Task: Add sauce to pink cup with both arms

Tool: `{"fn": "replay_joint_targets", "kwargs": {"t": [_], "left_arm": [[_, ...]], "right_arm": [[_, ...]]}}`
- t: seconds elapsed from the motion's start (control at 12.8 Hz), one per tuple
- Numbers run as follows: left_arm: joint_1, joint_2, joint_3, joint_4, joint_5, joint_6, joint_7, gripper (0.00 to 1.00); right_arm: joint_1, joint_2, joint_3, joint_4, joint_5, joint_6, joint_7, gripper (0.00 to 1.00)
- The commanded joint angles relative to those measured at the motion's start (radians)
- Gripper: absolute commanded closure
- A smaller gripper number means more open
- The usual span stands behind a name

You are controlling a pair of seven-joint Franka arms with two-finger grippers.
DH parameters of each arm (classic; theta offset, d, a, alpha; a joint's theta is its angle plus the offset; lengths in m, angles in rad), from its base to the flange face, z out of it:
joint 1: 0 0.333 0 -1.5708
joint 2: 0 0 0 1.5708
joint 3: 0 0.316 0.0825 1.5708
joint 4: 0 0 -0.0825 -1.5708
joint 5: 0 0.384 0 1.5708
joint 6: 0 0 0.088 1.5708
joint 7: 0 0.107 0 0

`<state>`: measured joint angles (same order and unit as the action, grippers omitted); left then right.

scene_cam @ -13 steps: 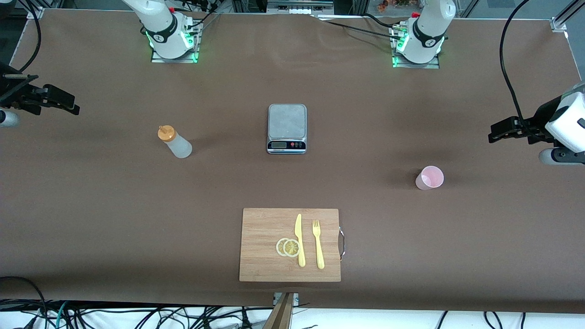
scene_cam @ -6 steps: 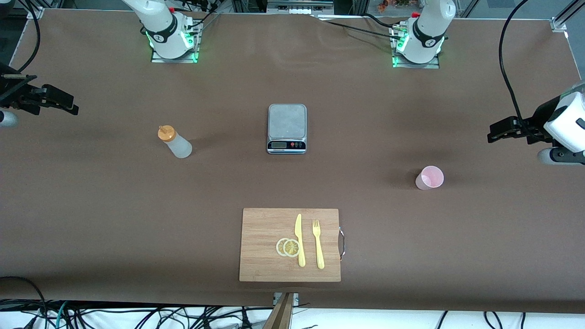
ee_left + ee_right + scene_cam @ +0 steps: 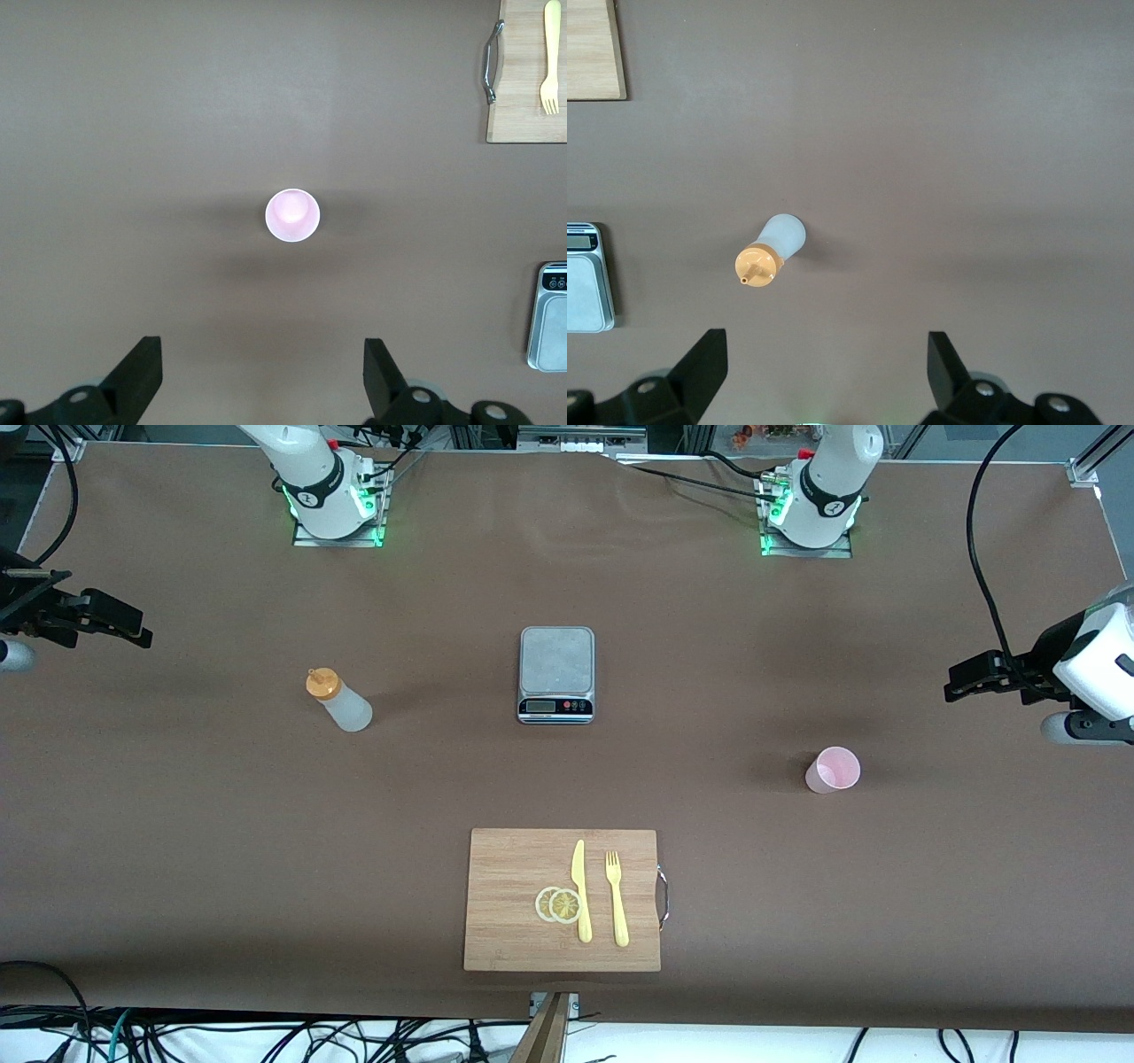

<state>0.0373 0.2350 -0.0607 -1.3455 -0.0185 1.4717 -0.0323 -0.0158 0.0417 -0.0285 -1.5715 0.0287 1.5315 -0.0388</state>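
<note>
With both grippers spread wide and empty, the right gripper (image 3: 133, 631) high by its bench edge and the left gripper (image 3: 961, 682) by the other, watch you don't topple the upright sauce (image 3: 340, 701) or the light pink cup (image 3: 833, 770), which stand well apart.

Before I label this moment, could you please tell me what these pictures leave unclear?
- Sauce level: the bottle is translucent; contents unreadable in the front and right wrist views.
- Scale display: too small to read in the front view; cut by the frame edge in both wrist views.
- Left gripper and right gripper: arms run off the front view's edges.
- Cup bottom: washed out in the left wrist view.
</note>
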Motion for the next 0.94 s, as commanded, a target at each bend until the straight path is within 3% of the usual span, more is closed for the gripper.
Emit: {"fn": "replay_joint_targets", "kwargs": {"t": [0.0,0.86], "left_arm": [[-0.008,-0.003,-0.001,0.0,0.018,0.001,0.019,0.0],[0.004,0.041,0.001,0.0,-0.005,0.002,0.014,0.0]], "right_arm": [[-0.013,-0.02,0.01,-0.013,0.0,0.006,-0.006,0.0],[-0.013,-0.02,0.015,-0.013,0.0,0.006,-0.006,0.0]]}}
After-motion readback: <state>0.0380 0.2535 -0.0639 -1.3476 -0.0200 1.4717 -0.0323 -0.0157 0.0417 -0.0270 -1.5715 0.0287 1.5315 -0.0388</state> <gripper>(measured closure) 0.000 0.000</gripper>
